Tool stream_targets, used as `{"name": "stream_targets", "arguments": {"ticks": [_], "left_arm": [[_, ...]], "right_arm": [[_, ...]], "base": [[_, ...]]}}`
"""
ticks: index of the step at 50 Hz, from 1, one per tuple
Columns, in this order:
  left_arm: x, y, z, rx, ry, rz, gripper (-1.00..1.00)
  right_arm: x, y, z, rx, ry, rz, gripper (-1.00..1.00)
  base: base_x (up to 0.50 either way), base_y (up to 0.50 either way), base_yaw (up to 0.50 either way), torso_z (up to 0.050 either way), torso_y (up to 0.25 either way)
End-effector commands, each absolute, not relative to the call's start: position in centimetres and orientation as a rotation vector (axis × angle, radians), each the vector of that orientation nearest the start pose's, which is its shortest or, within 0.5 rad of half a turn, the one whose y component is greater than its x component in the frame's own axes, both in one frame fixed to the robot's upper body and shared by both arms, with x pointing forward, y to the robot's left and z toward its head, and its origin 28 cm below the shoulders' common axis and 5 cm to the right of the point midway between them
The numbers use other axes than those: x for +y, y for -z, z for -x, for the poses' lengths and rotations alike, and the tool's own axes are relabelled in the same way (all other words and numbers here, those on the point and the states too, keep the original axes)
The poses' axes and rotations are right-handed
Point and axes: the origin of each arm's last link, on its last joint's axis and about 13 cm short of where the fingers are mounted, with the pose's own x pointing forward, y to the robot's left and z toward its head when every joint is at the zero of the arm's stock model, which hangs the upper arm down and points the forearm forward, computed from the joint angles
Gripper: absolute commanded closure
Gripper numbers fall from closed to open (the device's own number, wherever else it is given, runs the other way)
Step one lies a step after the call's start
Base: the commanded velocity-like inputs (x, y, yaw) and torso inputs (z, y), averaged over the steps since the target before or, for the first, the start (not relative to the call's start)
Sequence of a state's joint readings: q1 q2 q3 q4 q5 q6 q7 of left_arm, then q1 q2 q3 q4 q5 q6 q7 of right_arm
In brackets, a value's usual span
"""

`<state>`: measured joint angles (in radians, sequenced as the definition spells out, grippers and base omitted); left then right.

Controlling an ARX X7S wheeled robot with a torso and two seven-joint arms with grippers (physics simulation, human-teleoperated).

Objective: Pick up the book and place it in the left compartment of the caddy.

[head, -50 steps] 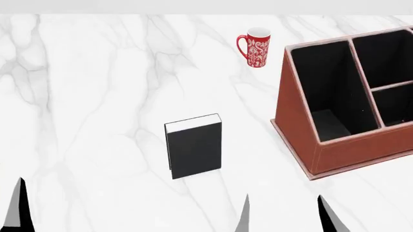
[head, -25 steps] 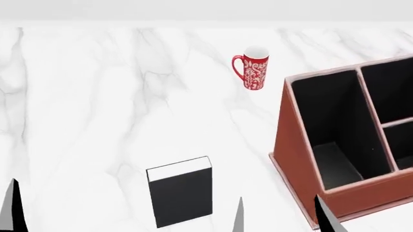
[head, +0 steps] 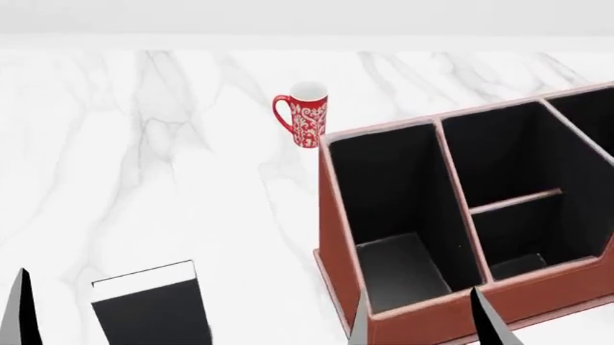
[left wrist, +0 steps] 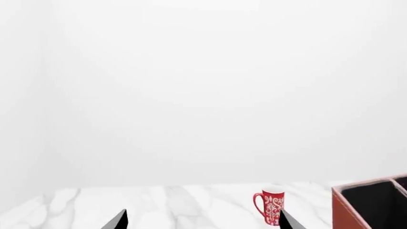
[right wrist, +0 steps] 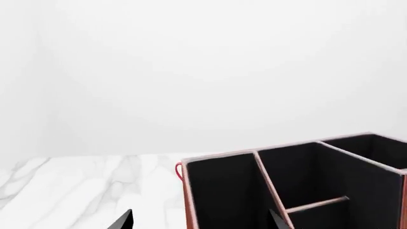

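Note:
The black book (head: pixel 151 313) stands upright on the marble table at the lower left of the head view, its white page edges on top. The reddish-brown caddy (head: pixel 331 244) stands to its right. The caddy's long left compartment (head: pixel 393 208) is black-lined and holds nothing. My right gripper (right wrist: pixel 200 222) is open and empty, its fingertips (head: pixel 360 323) in front of the caddy's near wall. My left gripper (left wrist: pixel 202 222) is open and empty; one of its fingertips (head: pixel 19 309) shows left of the book. The book is out of both wrist views.
A red patterned mug (head: pixel 305 115) stands behind the caddy's left corner; it also shows in the left wrist view (left wrist: pixel 272 207). The caddy's right side has shorter sections split by a crossbar (head: pixel 518 200). White marble table (head: pixel 144 180) stretches left and back to a white wall.
The head view has swung right and closer. The book has slid to the lower left of the picture and the caddy now fills the right half. Both grippers stay open.

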<state>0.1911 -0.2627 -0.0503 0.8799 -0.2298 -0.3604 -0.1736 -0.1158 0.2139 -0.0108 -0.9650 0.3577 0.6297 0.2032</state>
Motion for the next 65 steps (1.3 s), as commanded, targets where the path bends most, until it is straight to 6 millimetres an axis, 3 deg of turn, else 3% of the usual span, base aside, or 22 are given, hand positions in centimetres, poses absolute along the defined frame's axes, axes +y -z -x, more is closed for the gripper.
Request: {"name": "stream_targets", "arguments": {"ticks": [1, 25, 41, 51, 65], "left_arm": [[23.4, -14.0, -14.7, -0.324, -0.018, -0.044, -1.0], [23.5, -14.1, -14.7, -0.326, -0.017, -0.042, -1.0], [23.8, -14.3, -14.8, -0.33, -0.038, -0.038, -1.0], [24.6, -14.7, -15.0, -0.338, -0.071, -0.027, -1.0], [26.2, -15.5, -15.4, -0.354, -0.134, -0.023, -1.0]], "right_arm": [[-9.8, -14.5, -14.5, -0.18, -0.088, -0.076, -1.0], [-9.3, -14.1, -14.2, -0.186, -0.114, -0.046, -1.0], [-9.0, -13.9, -14.7, -0.084, -0.149, -0.086, -1.0], [-9.6, -15.9, -16.9, -0.064, -0.184, -0.142, -1.0], [-9.3, -18.4, -19.8, -0.041, -0.292, -0.07, -1.0]], "base": [[0.0, 0.0, 0.0, 0.0, 0.0], [0.38, 0.0, 0.0, 0.0, 0.0], [0.0, 0.0, 0.0, 0.0, 0.001], [0.0, 0.0, 0.0, 0.0, 0.0], [0.0, 0.0, 0.0, 0.0, 0.0]]}}
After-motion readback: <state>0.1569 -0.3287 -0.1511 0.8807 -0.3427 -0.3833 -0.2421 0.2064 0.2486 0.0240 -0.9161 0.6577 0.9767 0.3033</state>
